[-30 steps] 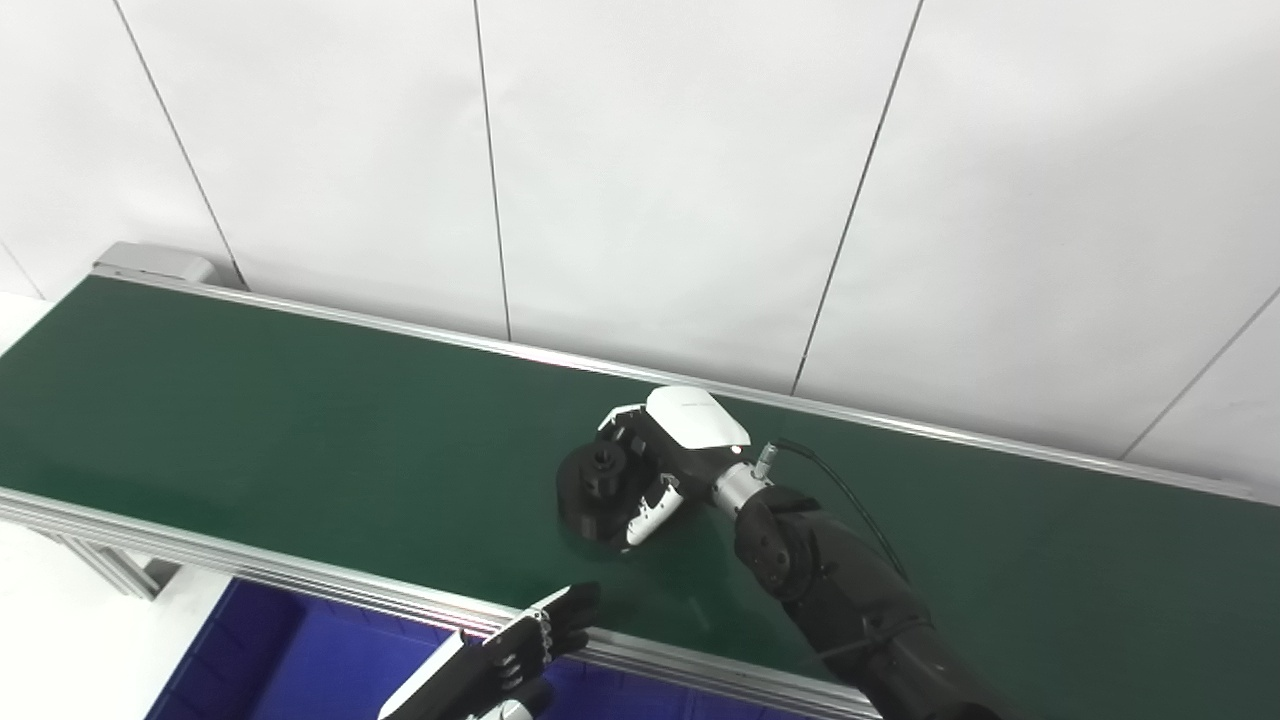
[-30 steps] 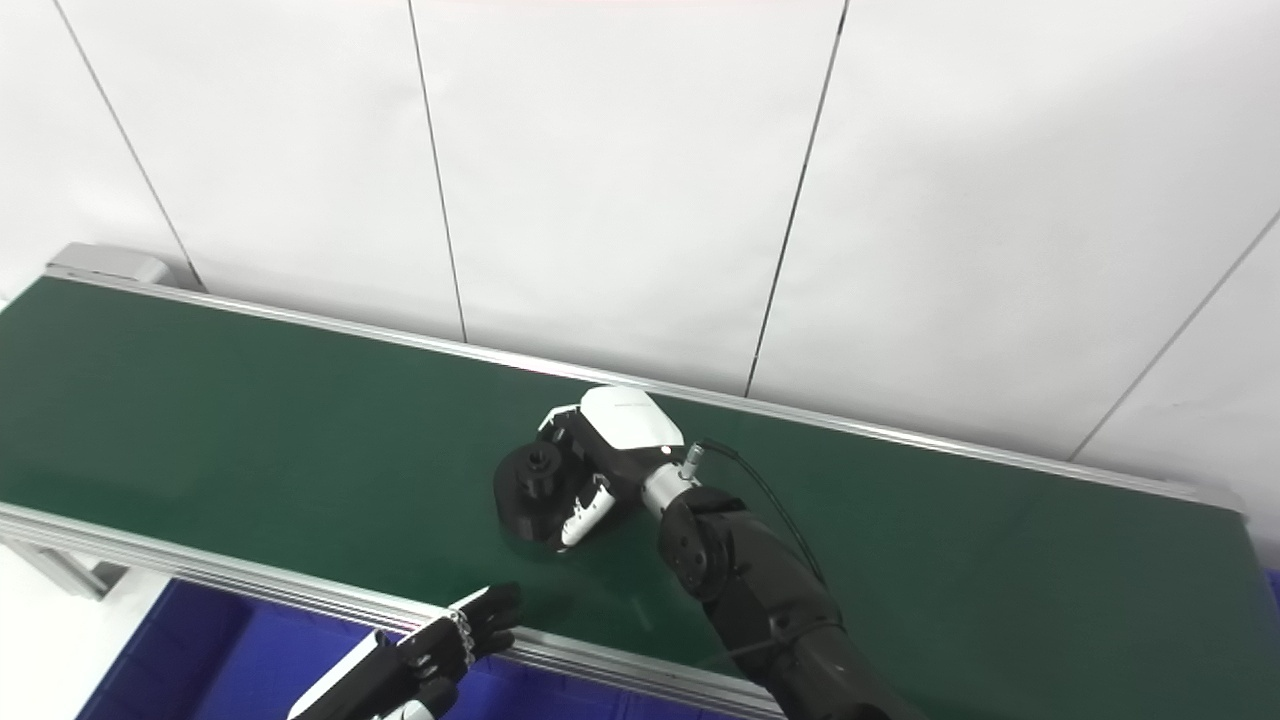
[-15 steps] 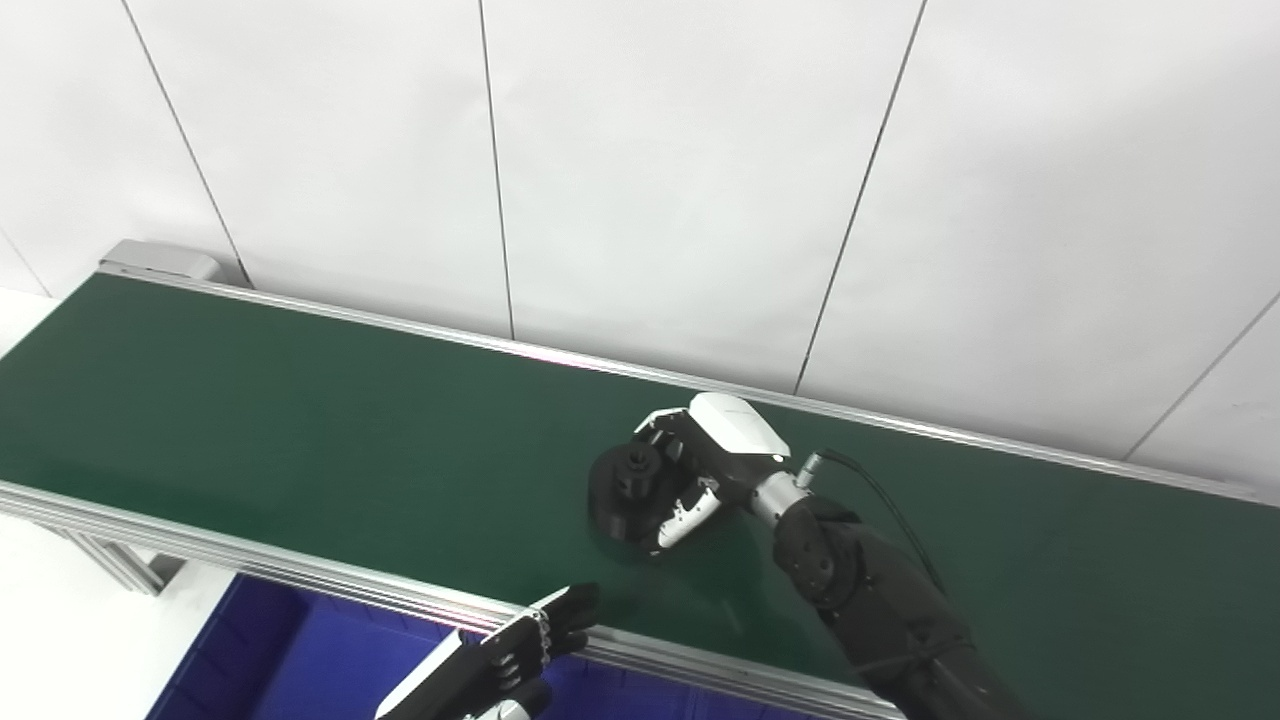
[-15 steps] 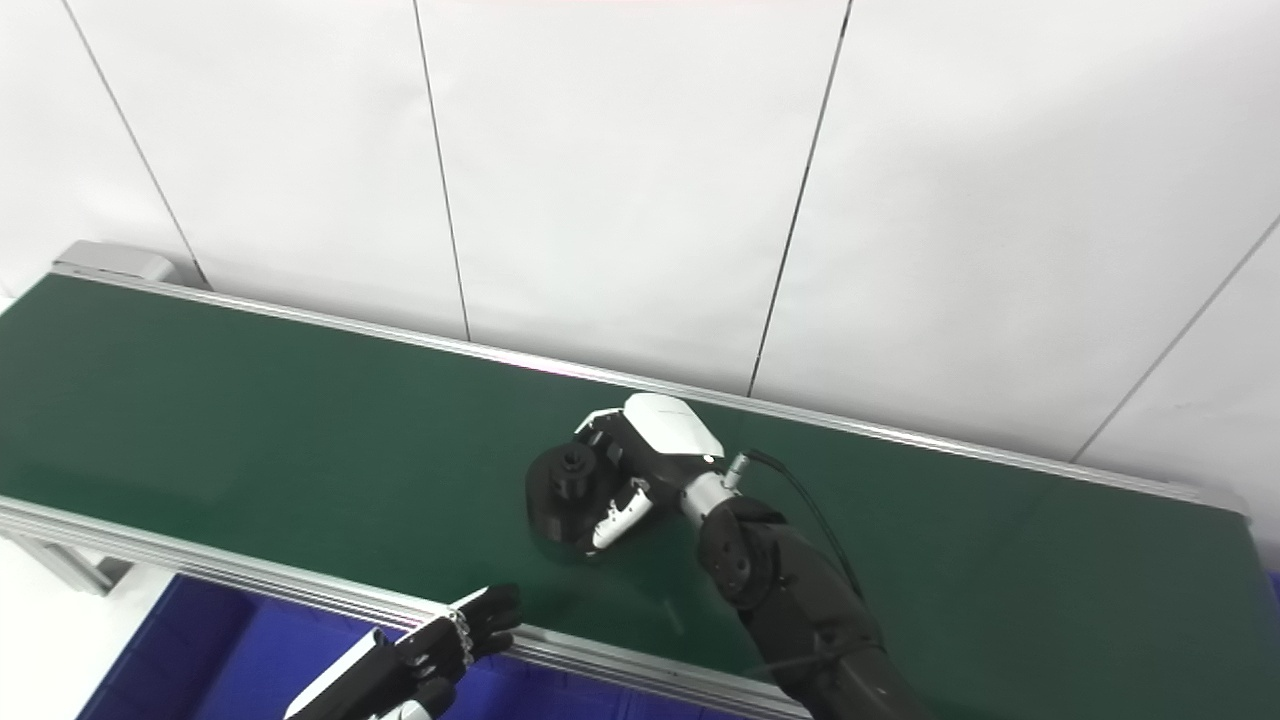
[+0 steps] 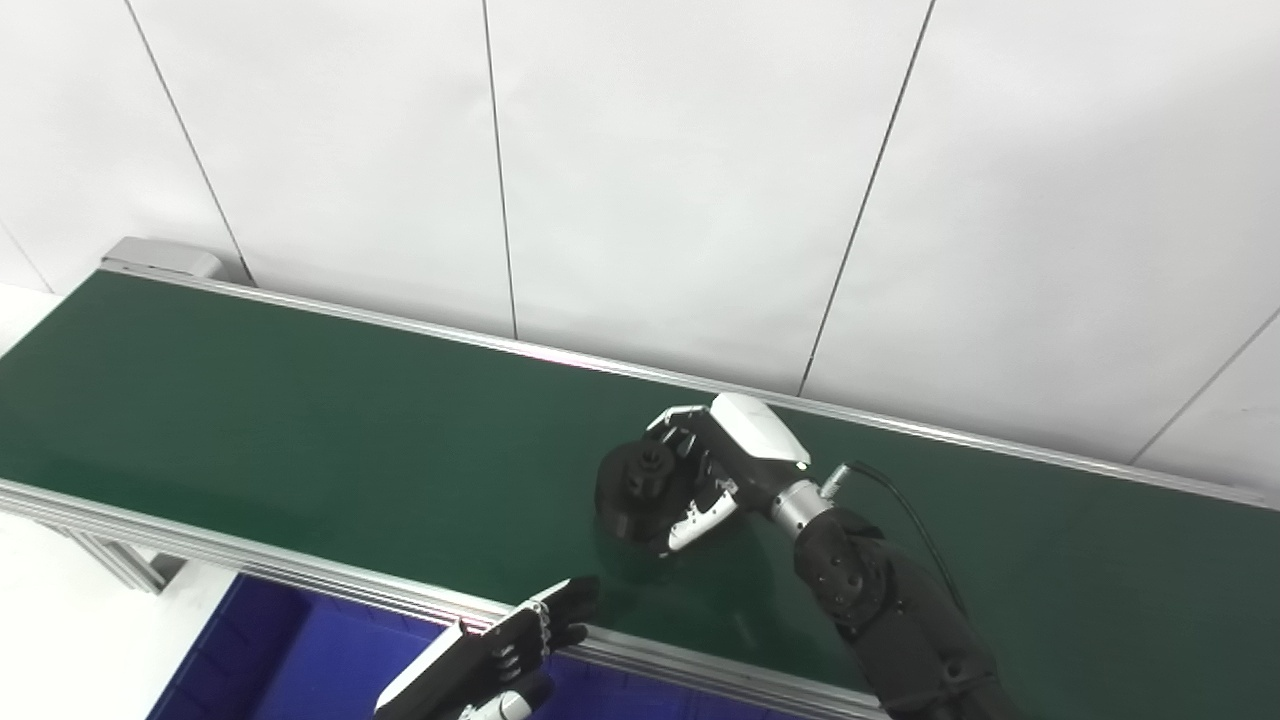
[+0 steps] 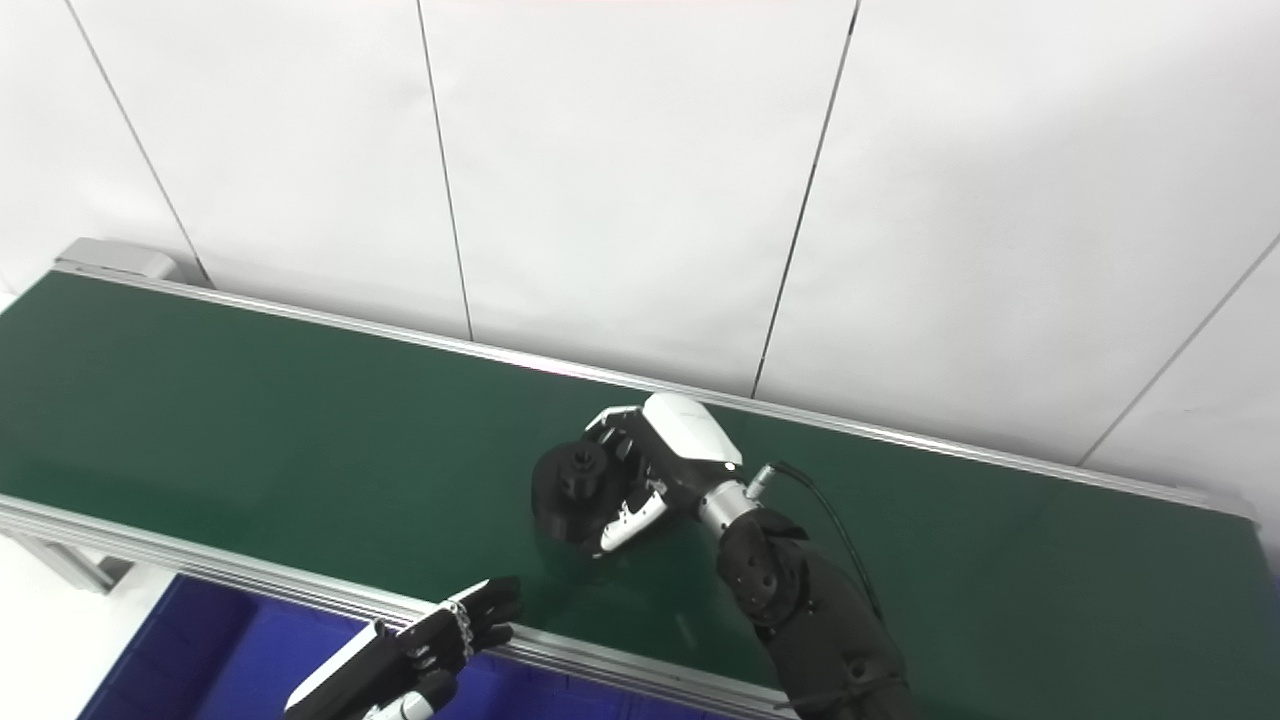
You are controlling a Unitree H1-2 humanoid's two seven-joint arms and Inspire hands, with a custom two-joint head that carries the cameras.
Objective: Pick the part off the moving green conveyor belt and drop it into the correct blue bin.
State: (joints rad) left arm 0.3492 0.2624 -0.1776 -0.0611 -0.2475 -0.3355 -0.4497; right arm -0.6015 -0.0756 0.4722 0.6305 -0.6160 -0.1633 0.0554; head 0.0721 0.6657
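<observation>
Part (image 5: 635, 492): black, round, disc-like body with a small knob on top. It sits over the middle of the green conveyor belt (image 5: 300, 420), roughly midway between the far rail and the near rail. Can't tell whether its underside touches the belt or is just clear of it; there's a dark reflection on the belt directly under it.

Right hand (image 5: 705, 470) is clamped on the part. Fingers (image 5: 672, 440) wrap over the far side and top edge, white-tipped thumb (image 5: 700, 515) presses in from the near side. White back shell of the hand faces up and toward the wall. Black forearm runs down to the bottom right edge, with a thin cable looping off the wrist connector.

Left hand (image 5: 520, 640) is low in frame at the near rail (image 5: 250, 570) of the conveyor, above the blue bin (image 5: 300, 660). It holds nothing: fingers straight and laid side by side, tips just over the rail edge. Well apart from the part.

Blue bin is only partly in view below the near rail, at bottom left; the visible interior shows plain blue floor.

Background is a white panelled wall (image 5: 700, 180) behind the far rail.
</observation>
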